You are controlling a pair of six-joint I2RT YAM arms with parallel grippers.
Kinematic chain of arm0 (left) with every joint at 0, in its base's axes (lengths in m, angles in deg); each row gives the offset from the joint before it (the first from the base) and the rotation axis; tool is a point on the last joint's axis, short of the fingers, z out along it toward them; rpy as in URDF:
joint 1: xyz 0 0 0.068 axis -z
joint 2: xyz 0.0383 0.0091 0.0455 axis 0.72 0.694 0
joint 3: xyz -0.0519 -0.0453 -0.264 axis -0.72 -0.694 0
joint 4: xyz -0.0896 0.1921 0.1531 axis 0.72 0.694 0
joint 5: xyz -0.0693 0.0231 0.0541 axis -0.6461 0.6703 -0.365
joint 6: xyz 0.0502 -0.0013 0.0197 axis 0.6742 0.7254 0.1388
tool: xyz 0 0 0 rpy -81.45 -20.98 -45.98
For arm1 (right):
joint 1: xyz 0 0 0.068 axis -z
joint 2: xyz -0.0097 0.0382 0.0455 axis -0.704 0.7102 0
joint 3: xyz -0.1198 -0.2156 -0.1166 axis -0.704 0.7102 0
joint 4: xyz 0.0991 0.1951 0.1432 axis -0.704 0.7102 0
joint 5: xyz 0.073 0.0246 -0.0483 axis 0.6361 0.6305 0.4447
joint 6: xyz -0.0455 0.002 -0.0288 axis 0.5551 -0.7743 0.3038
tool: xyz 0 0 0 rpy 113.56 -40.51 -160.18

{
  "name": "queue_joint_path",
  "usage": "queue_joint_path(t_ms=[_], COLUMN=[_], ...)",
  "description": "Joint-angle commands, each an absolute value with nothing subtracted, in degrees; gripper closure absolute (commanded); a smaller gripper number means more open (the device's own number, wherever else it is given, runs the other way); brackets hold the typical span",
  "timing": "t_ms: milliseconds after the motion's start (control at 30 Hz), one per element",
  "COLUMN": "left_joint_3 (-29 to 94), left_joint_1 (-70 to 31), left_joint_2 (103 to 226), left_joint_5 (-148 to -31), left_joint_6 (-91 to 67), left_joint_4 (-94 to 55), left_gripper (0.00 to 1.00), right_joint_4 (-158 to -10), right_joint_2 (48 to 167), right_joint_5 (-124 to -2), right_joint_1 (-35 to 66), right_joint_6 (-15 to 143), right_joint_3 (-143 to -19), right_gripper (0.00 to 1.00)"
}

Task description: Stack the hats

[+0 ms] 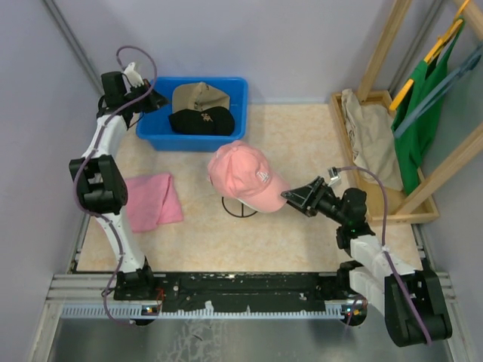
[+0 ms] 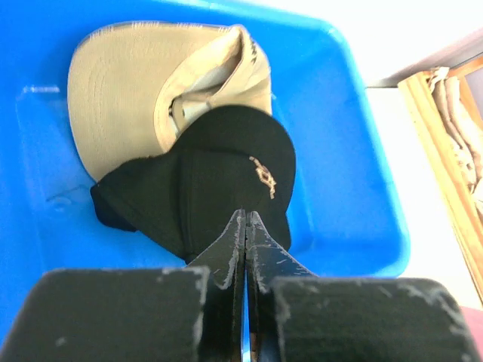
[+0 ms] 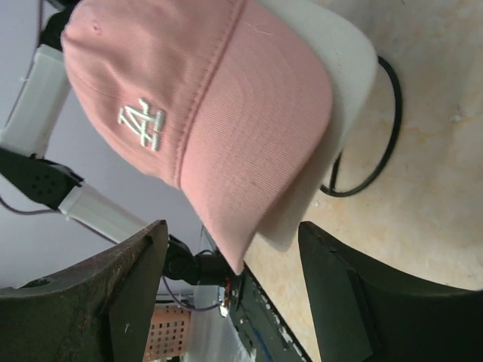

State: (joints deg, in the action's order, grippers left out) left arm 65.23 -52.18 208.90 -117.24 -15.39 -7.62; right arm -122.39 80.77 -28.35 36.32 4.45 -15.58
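**Pink cap (image 1: pixel 243 175) stacked over white cap (image 3: pixel 343 64) on a wire stand (image 1: pixel 240 210), mid-table (image 1: pixel 302 241).**
Black cap (image 2: pixel 204 181) and tan cap (image 2: pixel 128 83) are walled in by the blue bin (image 2: pixel 355 151). The left tool (image 2: pixel 246 220) is shut in the air, short of the black cap. The right tool (image 1: pixel 290 197) is held wide beside the pink brim. The white cap is mostly hidden.

Walls (image 1: pixel 302 45): pale grey, plain. Counter (image 1: pixel 287 241): beige, speckled. Wooden rack (image 1: pixel 445 170), R side, w/ green garments (image 1: pixel 423 121) on hangers. Light even.

The black fabric cap (image 1: pixel 201 121) lies on the tan fabric cap (image 1: pixel 198 95) in the blue plastic bin (image 1: pixel 181 143); before the bin, the pink fabric cap (image 1: pixel 243 173) covers the white fabric cap (image 3: pixel 343 68).
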Motion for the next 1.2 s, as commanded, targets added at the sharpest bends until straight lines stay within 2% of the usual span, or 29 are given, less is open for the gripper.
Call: queue_joint_path(t_ms=[0,67,133,267,300,367,833,1167], left_joint_3=[64.8,65.2,65.1,65.9,66.9,68.6,81.2,82.3], left_joint_1=[-52.8,-52.9,-52.7,-51.6,-51.1,-49.3,-41.7,-39.1], left_joint_2=[206.0,206.1,207.0,209.8,210.7,212.4,223.1,224.9], left_joint_5=[-119.6,-120.5,-121.3,-121.0,-120.9,-119.6,-103.0,-91.5], left_joint_6=[-17.4,-17.5,-17.4,-15.5,-14.4,-12.1,-4.7,-0.3], left_joint_4=[-10.2,-9.7,-9.2,-7.0,-6.0,-3.6,6.5,9.0], left_gripper=[1.00,0.98,0.74,0.41,0.38,0.31,0.19,0.14], right_joint_4=[-117.7,-116.8,-114.7,-110.7,-109.8,-108.6,-106.5,-109.9], right_joint_2=[79.8,79.6,79.2,78.6,78.5,78.2,76.0,77.7], right_joint_5=[-29.5,-29.7,-30.0,-30.8,-31.0,-31.2,-30.5,-29.5], right_joint_1=[36.8,36.8,36.8,36.8,36.8,36.8,37.5,37.8], right_joint_6=[8.1,8.6,9.7,11.7,12.2,12.7,12.8,11.7], right_joint_3=[-16.9,-17.0,-17.5,-18.9,-19.2,-19.8,-20.4,-19.7], right_gripper=[0.30,0.29,0.22,0.05,0.02,0.01,0.01,0.01])
